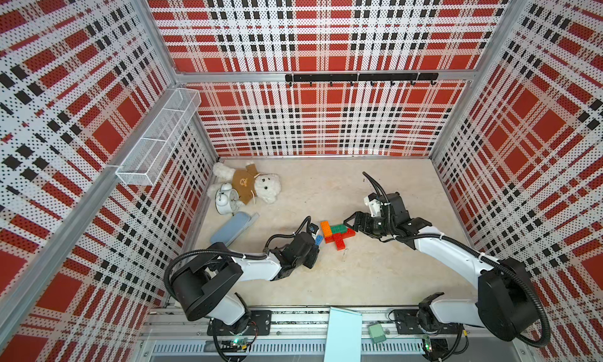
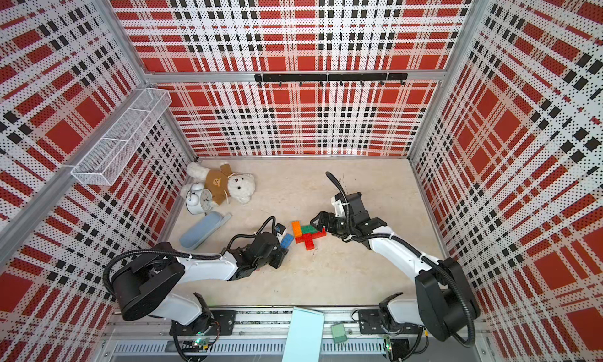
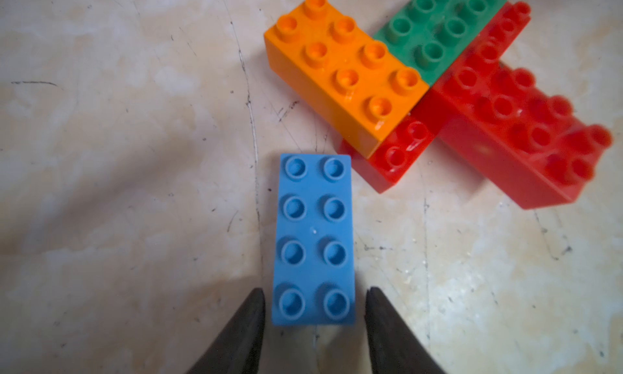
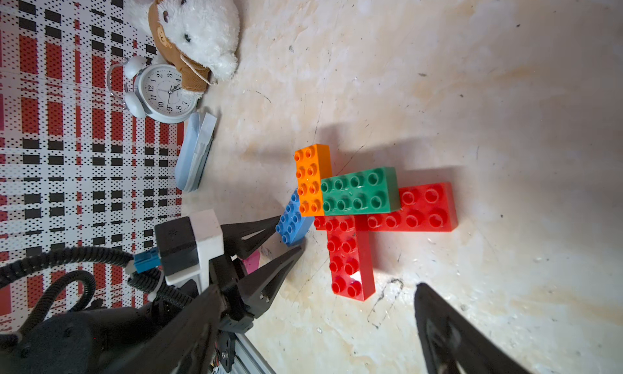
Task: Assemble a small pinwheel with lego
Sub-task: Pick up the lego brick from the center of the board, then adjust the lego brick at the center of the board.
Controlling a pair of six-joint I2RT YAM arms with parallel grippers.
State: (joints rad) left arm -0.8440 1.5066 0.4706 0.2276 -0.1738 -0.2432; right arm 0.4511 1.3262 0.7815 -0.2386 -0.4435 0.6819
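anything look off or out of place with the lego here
Only the blue brick: it sits loose beside the orange, green and red cluster, skewed to it and not attached, between the open jaws of the left gripper. Nothing looks broken or spilled.

You look into a booth whose walls (image 1: 313, 122) are perforated panels printed in red, black and white plaid, set in an aluminium frame (image 1: 228, 77). In both top views a white wire basket (image 1: 160, 136) hangs on the wall at the left of the frame, and a black hook rail (image 1: 361, 78) runs along the back wall. The floor (image 1: 359, 272) is pale beige, marbled and scuffed with dark marks. The light is even and the shadows are soft.
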